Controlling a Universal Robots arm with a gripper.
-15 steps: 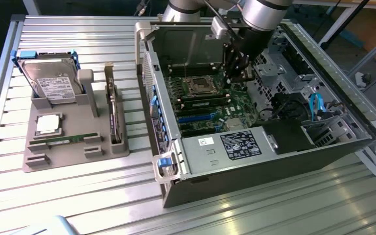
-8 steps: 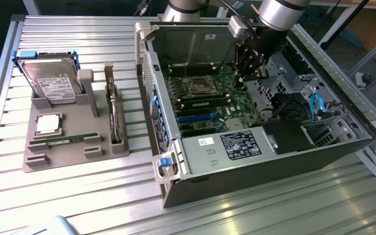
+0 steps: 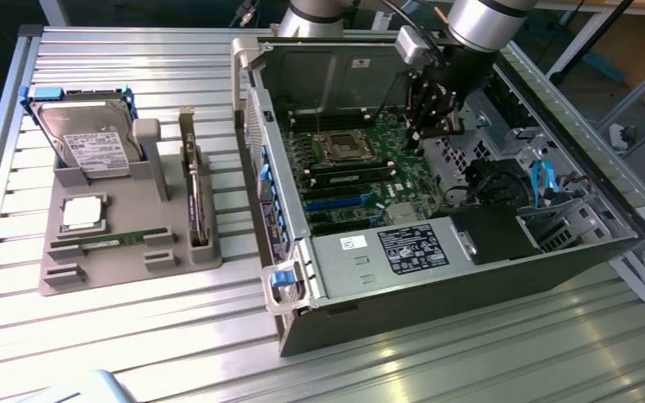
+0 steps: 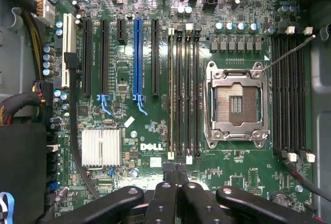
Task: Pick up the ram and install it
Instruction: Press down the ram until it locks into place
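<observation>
Hand (image 4: 173, 175) fingers closed together, holding nothing, over motherboard (image 4: 155, 79) DIMM slots (image 4: 183, 89); ram (image 3: 110, 241) sits in gray holder (image 3: 121, 252).

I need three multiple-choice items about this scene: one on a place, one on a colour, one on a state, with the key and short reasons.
1. Where does the long thin green ram stick lie?
A) in the grey plastic holder
B) on the motherboard
C) on top of the hard drive

2. What colour is the long expansion slot standing between black ones?
A) red
B) blue
C) yellow

3. The square metal processor socket is:
A) empty
B) holding a chip
C) under a cooler

Key: 1 A, it rests in the holder's front groove. 2 B, it is plainly blue. 3 A, its bare contacts show.
</observation>
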